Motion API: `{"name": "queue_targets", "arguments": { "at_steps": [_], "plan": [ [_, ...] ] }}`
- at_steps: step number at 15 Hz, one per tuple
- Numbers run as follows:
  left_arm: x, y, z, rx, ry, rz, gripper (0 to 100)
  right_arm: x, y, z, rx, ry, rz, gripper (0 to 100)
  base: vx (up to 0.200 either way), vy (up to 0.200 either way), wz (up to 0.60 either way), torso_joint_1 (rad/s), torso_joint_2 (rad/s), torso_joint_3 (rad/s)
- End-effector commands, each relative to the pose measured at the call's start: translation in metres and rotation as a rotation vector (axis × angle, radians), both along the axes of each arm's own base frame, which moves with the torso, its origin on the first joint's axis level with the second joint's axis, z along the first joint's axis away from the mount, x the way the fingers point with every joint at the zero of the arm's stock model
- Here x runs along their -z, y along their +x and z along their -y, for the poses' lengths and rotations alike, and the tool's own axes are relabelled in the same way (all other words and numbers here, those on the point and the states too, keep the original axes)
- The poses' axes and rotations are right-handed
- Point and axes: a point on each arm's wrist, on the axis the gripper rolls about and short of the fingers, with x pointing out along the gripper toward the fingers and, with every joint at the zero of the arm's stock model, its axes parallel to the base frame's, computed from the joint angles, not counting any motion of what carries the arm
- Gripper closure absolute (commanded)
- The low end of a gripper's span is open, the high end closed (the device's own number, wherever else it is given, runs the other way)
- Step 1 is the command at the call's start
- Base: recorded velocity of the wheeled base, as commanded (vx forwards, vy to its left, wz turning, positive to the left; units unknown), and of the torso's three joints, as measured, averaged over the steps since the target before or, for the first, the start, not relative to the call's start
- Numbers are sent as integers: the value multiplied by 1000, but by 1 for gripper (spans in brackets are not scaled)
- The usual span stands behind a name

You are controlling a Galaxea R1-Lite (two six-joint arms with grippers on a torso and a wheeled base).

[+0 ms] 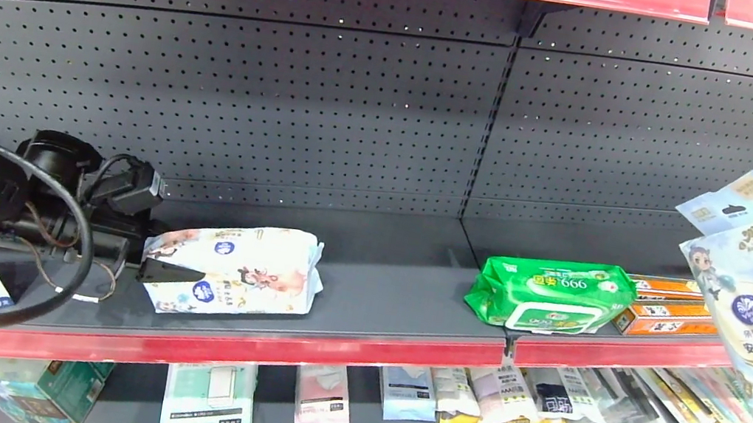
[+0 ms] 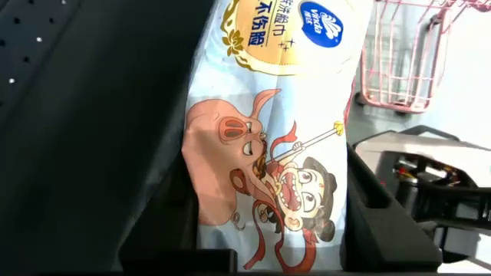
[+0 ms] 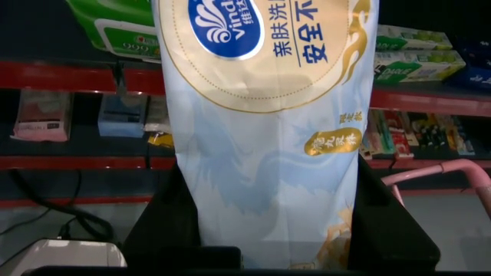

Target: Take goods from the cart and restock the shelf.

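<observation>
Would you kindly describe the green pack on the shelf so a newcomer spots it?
Look at the dark grey shelf board with a red front edge. In its right bay lies the bright green plastic pack, just left of stacked orange boxes. Its white flip lid and green wrapper distinguish it from the white cartoon-printed pack further left.

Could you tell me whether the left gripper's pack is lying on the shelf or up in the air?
Lying down: the pack rests on its side on the shelf, the left gripper closed on one end.
</observation>
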Motion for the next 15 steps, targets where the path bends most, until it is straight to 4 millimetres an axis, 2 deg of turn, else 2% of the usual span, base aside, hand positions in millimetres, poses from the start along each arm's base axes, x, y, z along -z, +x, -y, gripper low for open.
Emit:
{"name": "queue_targets", "arguments": {
  "at_steps": [1,15],
  "plan": [
    [-1,-5,-3,-8,5,15,100,0,2,0,0,0,-7,100,0,0,0,0,0,0],
    [29,-13,-8,21,18,57,100,-5,5,1,0,-4,0,100,0,0,0,0,0,0]
  ]
}}
